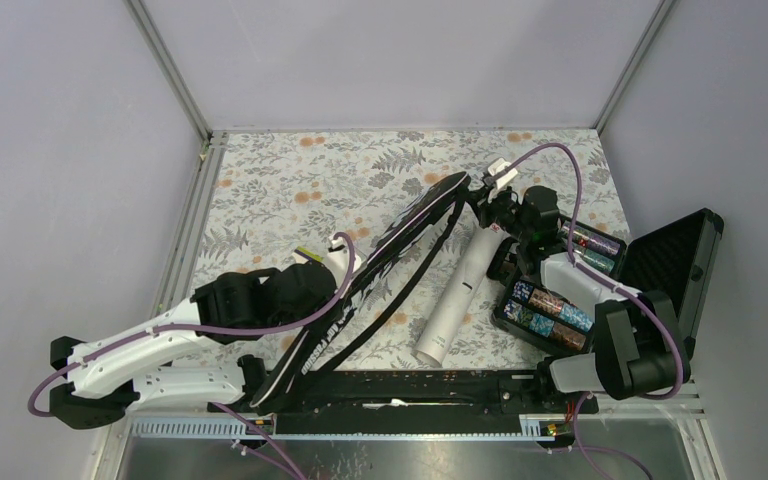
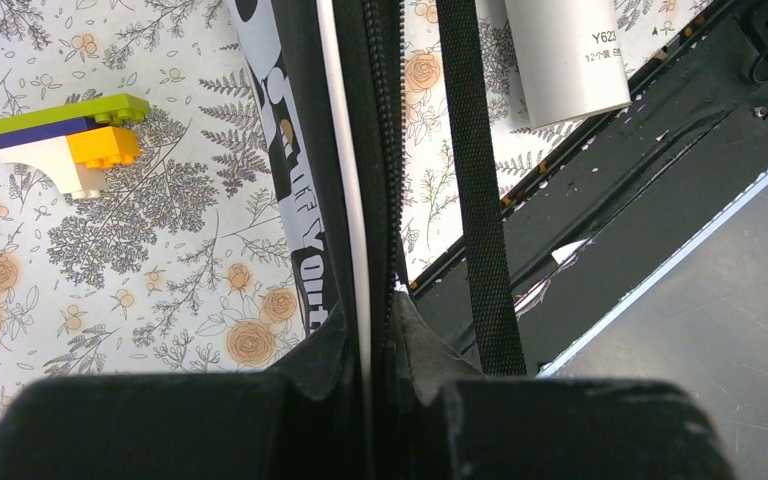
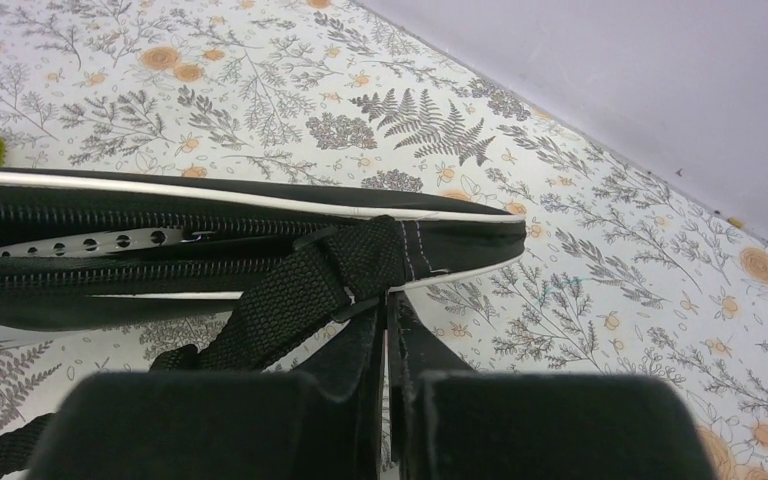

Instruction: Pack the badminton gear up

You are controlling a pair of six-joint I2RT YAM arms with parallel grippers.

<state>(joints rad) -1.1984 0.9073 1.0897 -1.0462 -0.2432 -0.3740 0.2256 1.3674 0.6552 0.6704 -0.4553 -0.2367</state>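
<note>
Pinching the racket bag (image 1: 400,240), on edge diagonally across the table (image 1: 290,180), with left gripper (image 2: 370,355) at its zipper rim and right gripper (image 3: 388,315) beside the strap (image 3: 300,290). Light, limp; likely best gripped along piped rim.

Inside the black bag (image 3: 450,232), racket frame (image 3: 90,240) mostly hidden — white tube (image 2: 565,50) cut off at top edge
</note>
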